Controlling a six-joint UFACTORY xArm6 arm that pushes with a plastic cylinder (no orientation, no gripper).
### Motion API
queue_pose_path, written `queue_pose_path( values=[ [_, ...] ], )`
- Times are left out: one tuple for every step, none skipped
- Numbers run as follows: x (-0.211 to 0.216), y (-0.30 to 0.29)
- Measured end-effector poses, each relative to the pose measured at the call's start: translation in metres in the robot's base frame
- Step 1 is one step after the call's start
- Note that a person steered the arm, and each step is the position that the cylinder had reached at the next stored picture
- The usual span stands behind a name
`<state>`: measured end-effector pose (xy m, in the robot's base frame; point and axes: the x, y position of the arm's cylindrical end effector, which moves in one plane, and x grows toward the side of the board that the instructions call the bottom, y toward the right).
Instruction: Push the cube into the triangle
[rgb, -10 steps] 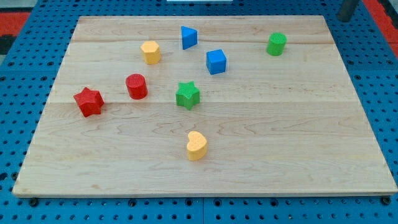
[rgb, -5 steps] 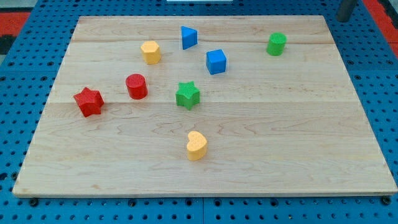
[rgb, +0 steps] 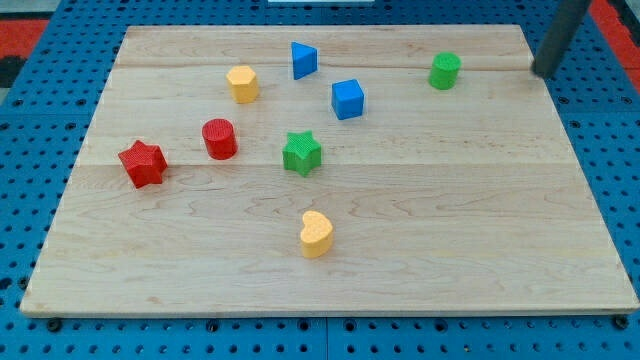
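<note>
the wooden surface (rgb: 420, 230) carried every block, and the dark rod, cut off by the view's top, had my tip (rgb: 541, 73) at its right edge, right of the green cylinder (rgb: 445, 70), holding nothing. the blue cube (rgb: 348, 99), ribbed, squat, with no long axis, sat upright, one flat side facing the view's bottom, turned slightly. the blue triangle (rgb: 303, 60) stood apart, up-left of it.

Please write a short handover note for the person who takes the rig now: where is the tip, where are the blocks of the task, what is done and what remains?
My tip: at the board's right edge near the view's top, right of the green cylinder, touching no block.
Blue cube: below and right of the blue triangle, apart from it.
Done: no push yet.
Left: bring the tip to the cube's lower right, push it up-left into the triangle.
</note>
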<state>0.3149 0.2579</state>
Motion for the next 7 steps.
queue_pose_path(
  values=[
    [0.024, -0.095],
    [0.100, -0.152],
    [0.169, -0.214],
    [0.177, -0.223],
    [0.178, -0.224],
    [0.178, -0.223],
    [0.165, -0.227]
  ],
)
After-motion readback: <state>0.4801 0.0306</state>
